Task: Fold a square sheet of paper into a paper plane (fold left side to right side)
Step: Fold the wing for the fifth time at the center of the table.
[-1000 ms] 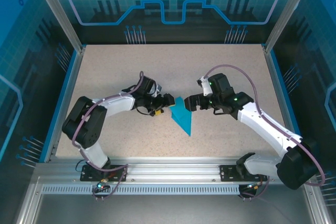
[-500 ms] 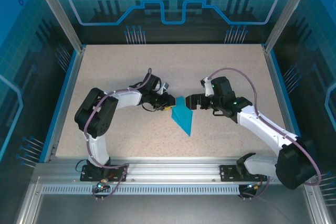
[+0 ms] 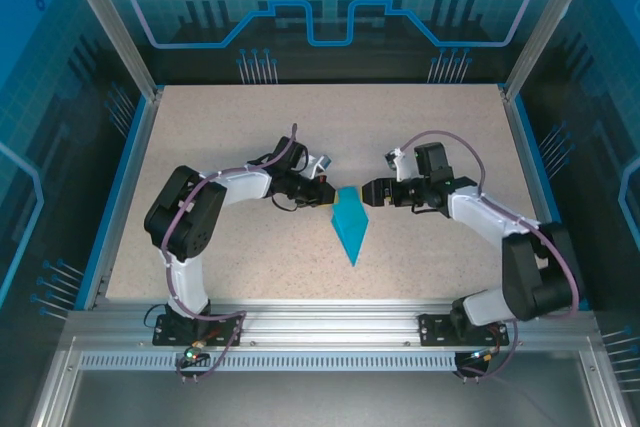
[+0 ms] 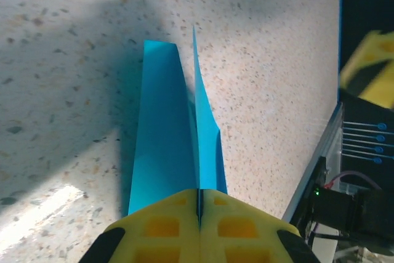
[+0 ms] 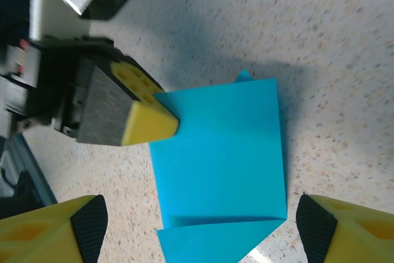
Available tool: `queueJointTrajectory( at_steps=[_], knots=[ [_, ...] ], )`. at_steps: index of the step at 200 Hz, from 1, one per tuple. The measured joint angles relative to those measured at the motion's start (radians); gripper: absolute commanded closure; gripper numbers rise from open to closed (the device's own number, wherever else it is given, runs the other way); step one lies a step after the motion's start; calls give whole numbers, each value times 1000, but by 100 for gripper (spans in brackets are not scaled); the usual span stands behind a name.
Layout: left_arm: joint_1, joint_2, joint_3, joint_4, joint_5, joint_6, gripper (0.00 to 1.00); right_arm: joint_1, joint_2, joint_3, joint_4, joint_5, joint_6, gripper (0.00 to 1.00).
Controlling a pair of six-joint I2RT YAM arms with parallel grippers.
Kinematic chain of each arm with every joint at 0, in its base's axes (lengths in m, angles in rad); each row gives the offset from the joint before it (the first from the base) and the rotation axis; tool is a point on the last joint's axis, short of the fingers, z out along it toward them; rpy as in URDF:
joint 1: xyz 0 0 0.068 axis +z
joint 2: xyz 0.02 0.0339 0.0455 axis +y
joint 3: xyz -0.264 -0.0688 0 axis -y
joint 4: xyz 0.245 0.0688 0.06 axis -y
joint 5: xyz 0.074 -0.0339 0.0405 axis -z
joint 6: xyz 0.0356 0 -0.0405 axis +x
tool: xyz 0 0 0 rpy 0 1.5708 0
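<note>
Teal-blue paper, folded into a slim, pointed dart with layered creases, is the item under inspection. This paper plane [image 3: 350,227] lies near the middle of the speckled beige desk [image 3: 220,137]. Its point is toward my bases and its broad end is away from them, between my two wrists.

Left jaws: clenched on the paper plane. From the left wrist, my yellow pads [image 4: 166,229] are pressed flat together, and a thin upright ridge of the plane [image 4: 163,127] runs into the seam between them. To the left of that ridge a broad flap slopes down toward the desk [image 4: 74,41]; to the right a narrower flap does the same. From the right wrist, one yellow left fingertip [image 5: 148,121] meets the upper left edge of the paper.

Right jaws: released, grasping nothing. From the right wrist, my yellow, black-edged fingertips [image 5: 55,229] stand wide apart at the two lower corners. The plane [image 5: 221,146] lies between and beyond them, with bare desk [image 5: 345,41] showing past it. I cannot see either fingertip touching the paper. A crease crosses the panel near its lower edge, with a second layer showing below it.

From above, the two jaws face each other across the broad end, the left one touching it and the right one just beside it.
</note>
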Motion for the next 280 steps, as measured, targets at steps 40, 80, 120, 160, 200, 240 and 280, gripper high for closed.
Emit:
queueJointTrajectory(
  at_steps=[40, 80, 120, 160, 200, 240, 280],
  knots=[
    [0, -29, -8, -3, 46, 70, 100, -26, 122, 0, 75, -96, -21, 18],
    [0, -38, -10, -2, 66, 92, 100, -36, 225, 33, 132, -175, -40, 18],
    [0, -38, -12, 0, 78, 95, 100, -37, 294, 51, 175, -246, -48, 23],
    [0, -38, -12, 0, 78, 95, 100, -37, 332, 53, 192, -319, -54, 36],
    [0, -38, -12, -1, 78, 113, 100, -38, 332, 53, 190, -344, -69, 45],
    [0, -38, -12, -8, 77, 125, 100, -38, 324, 53, 142, -345, -100, 54],
    [0, -38, -12, -18, 77, 140, 96, -38, 303, 56, 89, -335, -130, 70]
  ],
)
